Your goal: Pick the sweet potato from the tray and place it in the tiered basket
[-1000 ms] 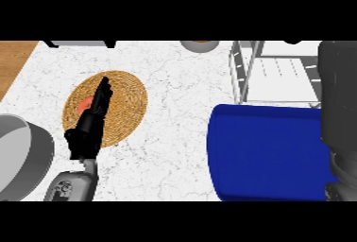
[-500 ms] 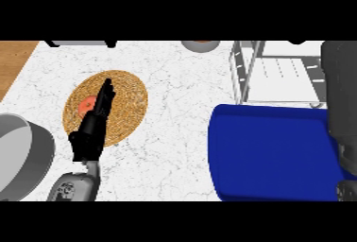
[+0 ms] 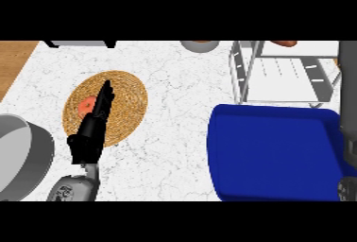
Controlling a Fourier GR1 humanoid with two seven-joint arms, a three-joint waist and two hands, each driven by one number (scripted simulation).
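An orange-red fruit lies on a round woven mat [image 3: 129,101] at the counter's left. My left hand [image 3: 94,125] stretches across the mat with straight fingers, seen edge-on, its fingertips [image 3: 106,86] past the fruit and just right of it; it is open and holds nothing. The blue tray [image 3: 279,156] at the right has nothing in it. The white wire tiered basket [image 3: 282,73] stands at the back right, its lower shelf bare. Only a grey strip of my right arm [image 3: 348,104] shows at the right edge; its hand is out of view.
A large grey pot [image 3: 21,151] sits at the left edge beside my left forearm. A small bowl [image 3: 200,45] stands at the back centre, and a brown item [image 3: 282,43] shows at the basket's top. Wooden flooring [image 3: 14,61] borders the counter's left.
My left hand has shifted slightly to the right over the mat, uncovering more of the fruit. The right arm has drawn further toward the right edge.
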